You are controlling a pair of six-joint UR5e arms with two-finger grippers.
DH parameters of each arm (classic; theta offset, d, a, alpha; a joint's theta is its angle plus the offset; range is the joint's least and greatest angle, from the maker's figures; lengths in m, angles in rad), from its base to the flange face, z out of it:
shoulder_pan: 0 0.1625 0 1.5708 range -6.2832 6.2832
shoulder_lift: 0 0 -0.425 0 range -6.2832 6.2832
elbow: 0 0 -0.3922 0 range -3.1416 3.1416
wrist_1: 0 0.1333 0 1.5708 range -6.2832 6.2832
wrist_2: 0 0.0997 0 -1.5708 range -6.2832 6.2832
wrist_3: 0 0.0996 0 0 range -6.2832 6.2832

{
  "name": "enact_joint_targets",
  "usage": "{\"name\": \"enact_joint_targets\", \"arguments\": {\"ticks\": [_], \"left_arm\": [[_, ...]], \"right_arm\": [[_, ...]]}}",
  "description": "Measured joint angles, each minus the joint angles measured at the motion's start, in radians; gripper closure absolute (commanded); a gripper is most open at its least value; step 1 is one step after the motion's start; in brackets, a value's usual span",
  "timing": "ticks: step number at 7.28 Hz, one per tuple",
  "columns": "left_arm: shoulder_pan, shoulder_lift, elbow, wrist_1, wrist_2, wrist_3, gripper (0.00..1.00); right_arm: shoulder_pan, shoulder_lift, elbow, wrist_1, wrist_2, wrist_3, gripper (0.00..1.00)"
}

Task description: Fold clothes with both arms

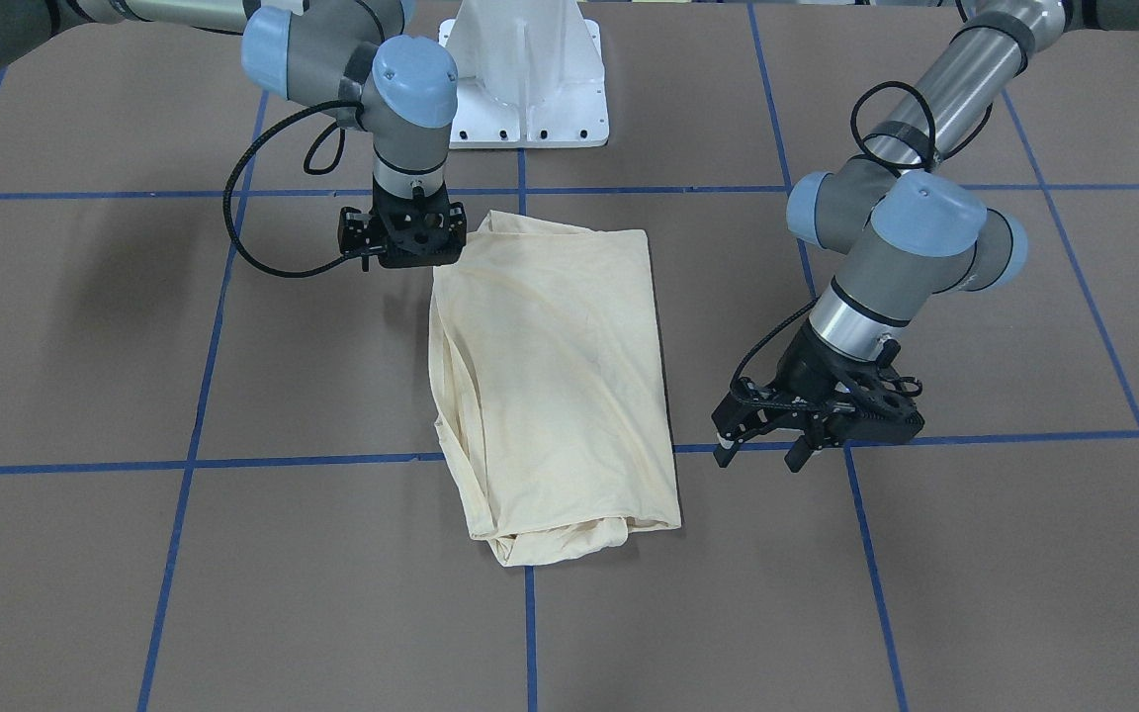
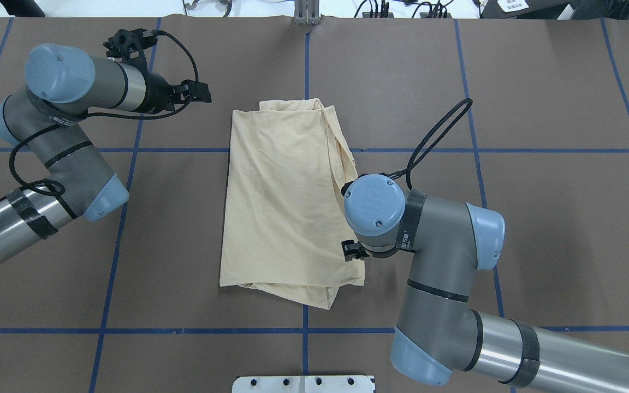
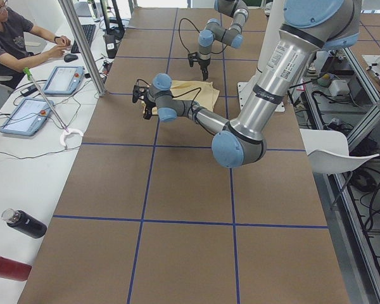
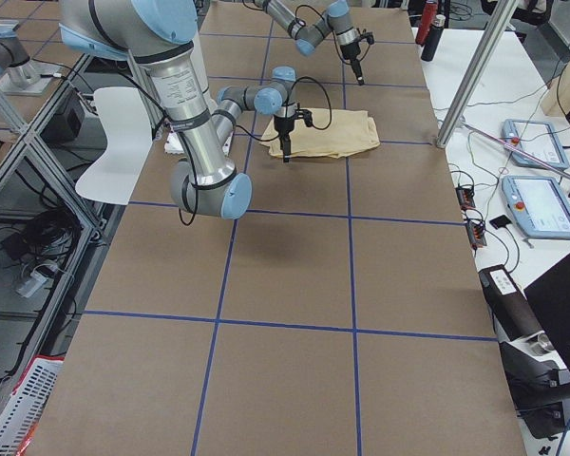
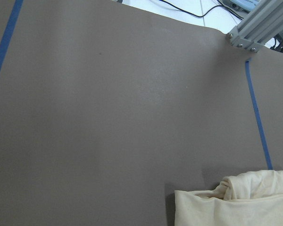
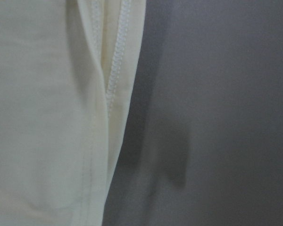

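The clothes are one pale cream-yellow shirt (image 1: pixel 550 386) (image 2: pixel 287 202), folded into a long rectangle at the middle of the brown table, print hidden. My left gripper (image 1: pixel 760 457) (image 2: pixel 201 93) hovers open and empty beside the shirt's far left corner, apart from the cloth. Its wrist view shows that bunched corner (image 5: pixel 236 200). My right gripper (image 1: pixel 401 237) points straight down at the shirt's near right edge. Its fingers are hidden under the wrist, so I cannot tell whether they are open or shut. The right wrist view is close on a stitched hem (image 6: pixel 114 70).
The white pedestal base (image 1: pixel 525 89) stands just behind the shirt on the robot's side. Blue tape lines (image 2: pixel 303 330) grid the table. A person (image 3: pixel 12 38) sits at a side desk with tablets, behind an aluminium post (image 3: pixel 82 47). Two bottles (image 3: pixel 22 223) stand there.
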Motion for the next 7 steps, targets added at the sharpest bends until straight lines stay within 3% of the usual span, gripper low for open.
{"name": "enact_joint_targets", "arguments": {"ticks": [2, 5, 7], "left_arm": [[0.001, 0.0, 0.001, -0.002, 0.0, 0.001, 0.0], [0.001, 0.0, 0.003, -0.003, 0.0, 0.005, 0.0], [0.001, 0.0, 0.005, -0.003, 0.0, 0.008, 0.0]], "right_arm": [[0.056, 0.02, -0.044, 0.118, -0.007, -0.049, 0.0], [0.125, 0.147, -0.274, 0.286, -0.017, -0.101, 0.0], [0.132, 0.181, -0.361, 0.324, -0.028, -0.137, 0.0]]}}
